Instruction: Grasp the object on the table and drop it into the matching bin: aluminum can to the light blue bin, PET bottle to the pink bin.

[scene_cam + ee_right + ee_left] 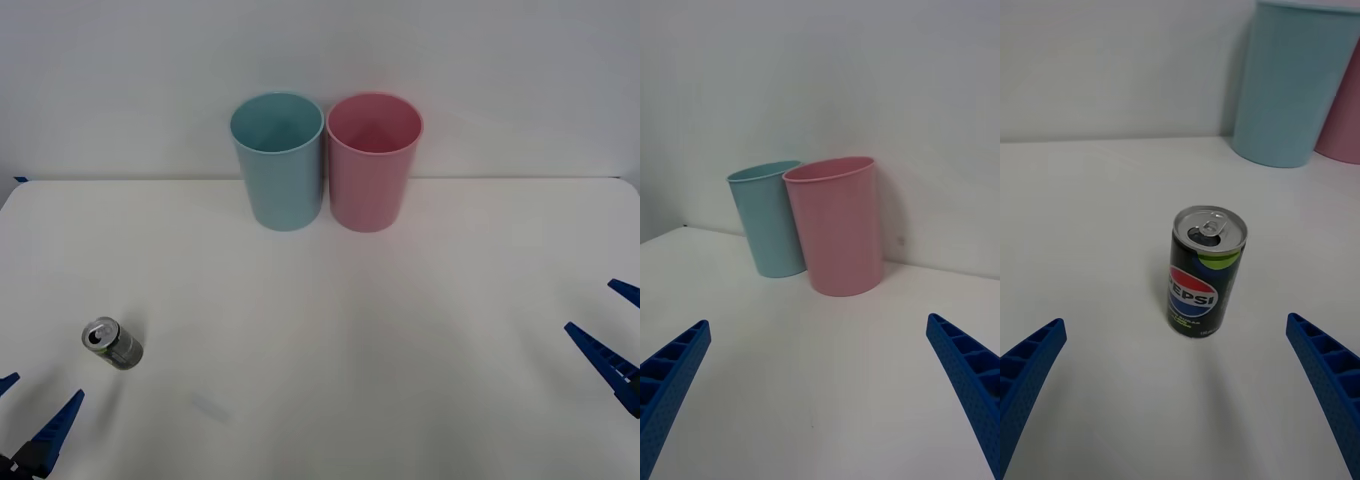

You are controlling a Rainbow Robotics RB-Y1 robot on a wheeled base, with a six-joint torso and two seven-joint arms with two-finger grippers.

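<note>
The aluminum can (1205, 274), black with a Pepsi logo, green patch and opened silver top, stands upright on the table (330, 330) near its front left. The left gripper (25, 410) waits just in front of it, fingers spread. The right gripper (612, 330) hangs open at the right edge.

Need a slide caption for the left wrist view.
Open left gripper faces upright can on table; bins behind.

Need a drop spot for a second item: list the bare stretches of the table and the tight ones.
Bare: the wide middle of the table, between the aluminum can and the right claw; also the strip before the bins. Tight: the light blue bin and pink bin stand almost touching; the left claw sits open near the can.
</note>
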